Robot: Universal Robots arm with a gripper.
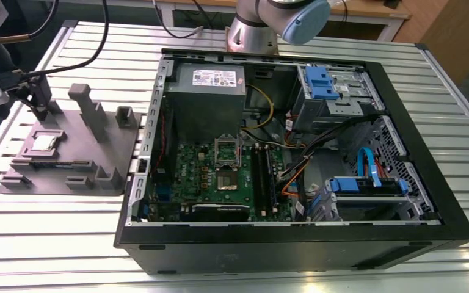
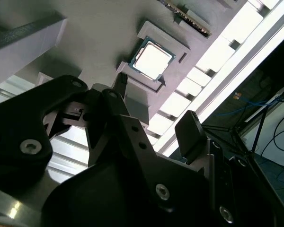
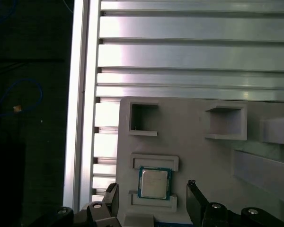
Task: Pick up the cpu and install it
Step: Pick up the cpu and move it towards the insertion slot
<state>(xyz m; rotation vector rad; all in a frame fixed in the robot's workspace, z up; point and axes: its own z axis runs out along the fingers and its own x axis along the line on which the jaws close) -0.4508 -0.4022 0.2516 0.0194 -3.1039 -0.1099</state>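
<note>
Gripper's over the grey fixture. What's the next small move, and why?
Probably lower straight down: the open gripper hangs above the small silver-topped square cpu, which lies flat in its recess on the grey plastic fixture plate, fingers flanking it, apparently not touching.

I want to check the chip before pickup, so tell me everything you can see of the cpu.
The cpu is a small flat square with a silver-grey metal top and a greenish rim. It lies level in a recess of the grey holder beside the computer case. The open pincer hovers over it, not touching.

Both wrist views close over cpu
</note>
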